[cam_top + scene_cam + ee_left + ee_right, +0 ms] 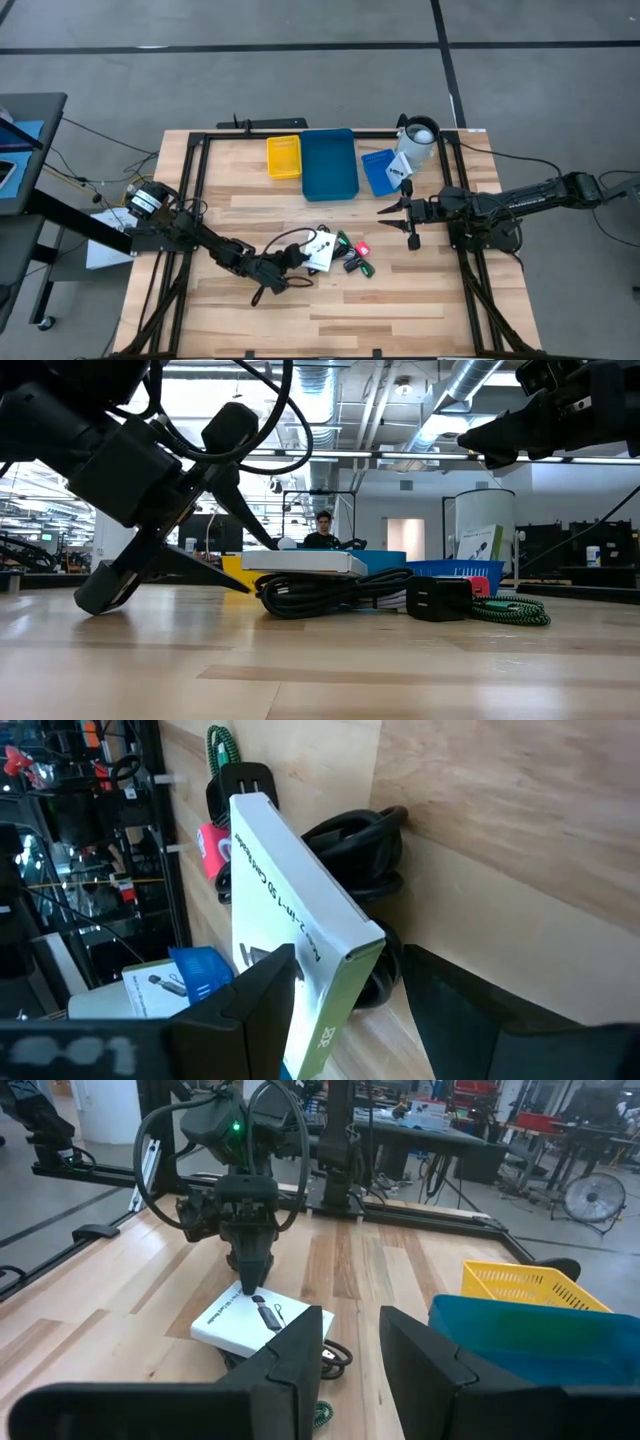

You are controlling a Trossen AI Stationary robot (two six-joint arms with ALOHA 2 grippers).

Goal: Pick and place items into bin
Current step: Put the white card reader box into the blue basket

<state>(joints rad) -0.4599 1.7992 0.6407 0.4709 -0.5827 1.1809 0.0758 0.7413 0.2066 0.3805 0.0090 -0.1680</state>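
Low in the centre of the high view, the left hand (pixel 297 256) sits with its fingers spread around the near end of a white package (pixel 319 248), not yet closed on it. That package lies on a coil of black cable (pixel 320 592) on the wooden surface (pixel 400 300), with a black charger block and a green-and-black cable just right of it. Further up at right, the right hand (pixel 398 215) hovers, fingers apart, holding nothing. At the top centre, the blue bin (pixel 329 165) looks empty, so I judge the sorting barely begun.
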